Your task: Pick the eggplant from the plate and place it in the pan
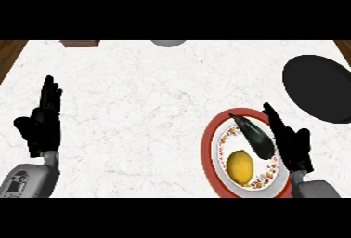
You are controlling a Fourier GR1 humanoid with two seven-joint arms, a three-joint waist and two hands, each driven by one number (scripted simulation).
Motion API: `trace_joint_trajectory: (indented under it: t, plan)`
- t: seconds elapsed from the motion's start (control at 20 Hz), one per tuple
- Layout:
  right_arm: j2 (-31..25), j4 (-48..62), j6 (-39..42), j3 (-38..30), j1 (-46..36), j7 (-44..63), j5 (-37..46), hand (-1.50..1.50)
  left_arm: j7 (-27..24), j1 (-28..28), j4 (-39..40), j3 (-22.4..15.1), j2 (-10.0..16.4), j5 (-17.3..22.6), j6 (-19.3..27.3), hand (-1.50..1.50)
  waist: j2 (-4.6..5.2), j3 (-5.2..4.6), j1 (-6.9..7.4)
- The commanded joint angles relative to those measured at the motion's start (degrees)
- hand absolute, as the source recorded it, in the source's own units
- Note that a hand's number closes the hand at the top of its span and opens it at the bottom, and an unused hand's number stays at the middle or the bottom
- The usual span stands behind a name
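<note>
A dark eggplant (254, 135) lies on the upper part of a red-rimmed patterned plate (208, 148) at the lower right of the counter. A yellow lemon (241, 167) sits on the same plate below it. The black pan (319, 88) rests at the right edge, above and to the right of the plate. My right hand (291, 142) is over the plate's right side, fingers straight and pointing up, right beside the eggplant without curling round it. At the left edge my left hand (42, 121) rests open with its fingers up.
A brown block (80, 43) and a grey round object (168, 42) sit at the counter's far edge. The white marble counter (151, 107) stretches between my hands. Dark wood shows at both far corners.
</note>
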Motion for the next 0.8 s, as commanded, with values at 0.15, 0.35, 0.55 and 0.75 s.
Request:
trace_joint_trajectory:
  t: [0.15, 0.35, 0.55, 0.75]
  plan:
    - [-4.1, 1.5, 26.6, 8.6, -9.9, 0.1, -6.3, 1.5, 1.2, -4.0, -1.2, -4.2, -0.3, 0.0, -5.0, 0.0, 0.29, -0.92, 4.73]
    - [-13.5, 0.6, 40.2, 9.7, -15.3, -10.1, -3.0, 1.5, 2.9, -4.4, -0.4, -5.5, -1.2, 2.9, -9.3, 0.0, 0.08, -0.99, 3.32]
    - [-19.8, 3.5, 40.6, 0.7, -18.5, -27.0, 0.2, -1.5, 1.8, -2.6, -0.7, -4.3, -0.5, 3.8, -10.4, 0.0, -0.31, -1.01, 2.29]
    - [-29.7, 10.4, 47.5, -3.5, -22.7, -37.9, 3.4, -1.5, 4.3, -4.3, -2.0, -4.6, -0.2, 4.0, -11.0, 0.0, -0.13, -1.0, 2.45]
